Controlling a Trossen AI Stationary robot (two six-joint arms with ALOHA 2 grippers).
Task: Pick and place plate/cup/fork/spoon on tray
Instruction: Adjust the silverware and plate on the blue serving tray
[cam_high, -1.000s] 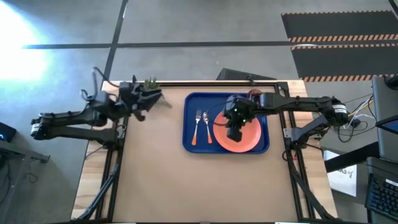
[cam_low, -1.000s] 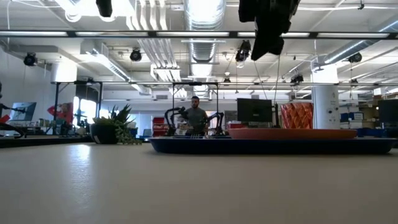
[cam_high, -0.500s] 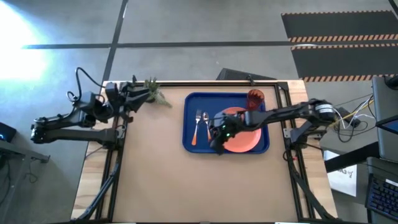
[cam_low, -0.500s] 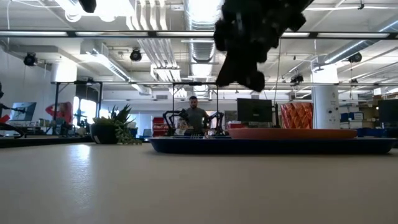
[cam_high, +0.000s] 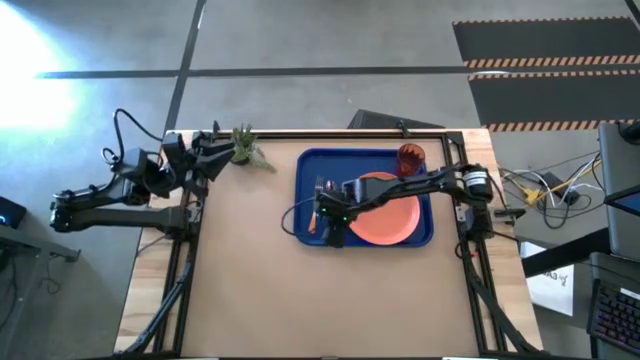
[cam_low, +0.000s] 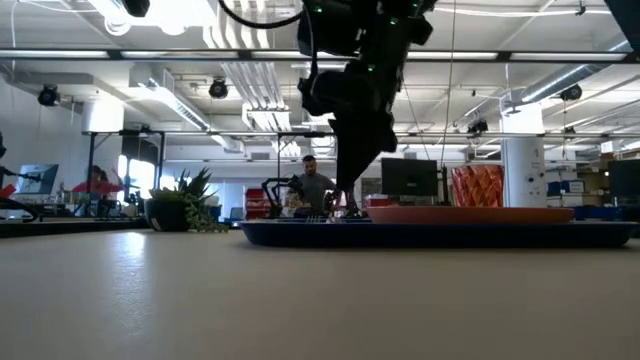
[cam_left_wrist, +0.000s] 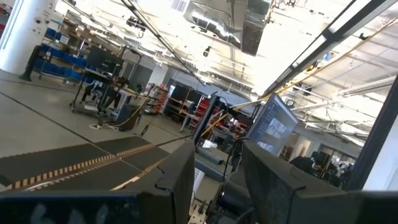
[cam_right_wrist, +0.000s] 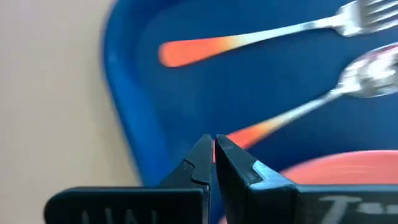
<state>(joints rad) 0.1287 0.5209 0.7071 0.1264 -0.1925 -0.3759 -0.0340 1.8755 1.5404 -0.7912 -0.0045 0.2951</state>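
trays: one blue tray
plates: one plate
cups: one cup
forks: one fork
spoons: one spoon
potted plants: just one potted plant

1. Two dark, slim, jointed arms, near-black all over (links long and narrow from above).
2. Loose black cables looping off the left arm near its wrist.
3. Small green lights glowing on the right arm close to its wrist.
4. Matte black wedge-shaped fingers, angular and tapering to thin tips, on a blocky black base.
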